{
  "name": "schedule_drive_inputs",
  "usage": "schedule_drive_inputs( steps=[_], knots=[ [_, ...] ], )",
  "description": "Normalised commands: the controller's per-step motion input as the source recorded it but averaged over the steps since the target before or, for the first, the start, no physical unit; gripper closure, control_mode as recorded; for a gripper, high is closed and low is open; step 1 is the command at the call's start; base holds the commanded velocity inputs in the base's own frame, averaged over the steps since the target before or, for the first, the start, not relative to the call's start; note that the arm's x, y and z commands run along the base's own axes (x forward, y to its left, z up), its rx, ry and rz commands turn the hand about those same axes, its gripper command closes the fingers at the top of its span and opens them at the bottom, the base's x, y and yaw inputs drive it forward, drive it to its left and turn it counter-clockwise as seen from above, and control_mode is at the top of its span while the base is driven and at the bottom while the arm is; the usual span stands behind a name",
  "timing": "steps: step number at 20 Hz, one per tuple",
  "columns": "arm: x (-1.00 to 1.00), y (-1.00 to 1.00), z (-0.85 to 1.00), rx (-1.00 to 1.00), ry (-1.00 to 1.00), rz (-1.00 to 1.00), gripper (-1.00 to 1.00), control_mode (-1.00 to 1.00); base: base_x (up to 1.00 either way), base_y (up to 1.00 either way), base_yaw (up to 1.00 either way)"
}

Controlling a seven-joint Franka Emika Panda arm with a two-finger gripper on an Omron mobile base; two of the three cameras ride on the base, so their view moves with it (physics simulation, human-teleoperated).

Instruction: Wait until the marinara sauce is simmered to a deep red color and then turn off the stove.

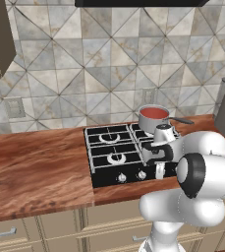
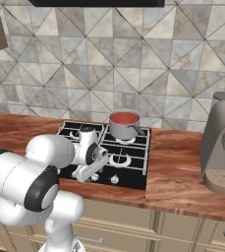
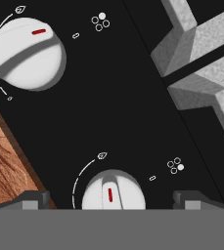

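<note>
Counter: wooden counter under a tiled wall, holding everything.
Stove: black cooktop set into the counter.
Saucepan: on the rear burner, handle pointing right.
Marinara sauce: red disc inside the saucepan.
Gripper: low over the front knob row, fingers apart on either side of a knob, not clamped on it.

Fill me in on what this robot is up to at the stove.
The white arm has lowered its hand over the front row of knobs on the stove. In the hand view the fingers are spread either side of one knob, not touching it. The marinara sauce sits red in its saucepan on a rear burner.
</note>
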Motion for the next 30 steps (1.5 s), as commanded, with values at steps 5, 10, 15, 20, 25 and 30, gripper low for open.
schedule_drive_inputs(
  steps=[5,10,15,20,25,30],
  knots=[
    [0.00,0.00,0.00,0.00,0.00,0.00,1.00,-1.00,0.00,0.00,0.00],
    [0.00,0.00,0.00,0.00,0.00,0.00,1.00,-1.00,0.00,0.00,0.00],
    [-0.05,-0.01,-0.02,0.00,0.00,-0.02,1.00,-1.00,0.00,0.00,0.00],
    [0.00,-0.11,-0.13,0.00,0.00,-0.22,1.00,-1.00,0.00,0.00,0.00],
    [0.00,-0.03,-0.24,0.00,0.00,-0.26,1.00,-1.00,0.00,0.00,0.00],
    [-0.03,0.00,-0.34,-0.03,0.00,-0.31,1.00,-1.00,0.00,0.00,0.00]
  ],
)
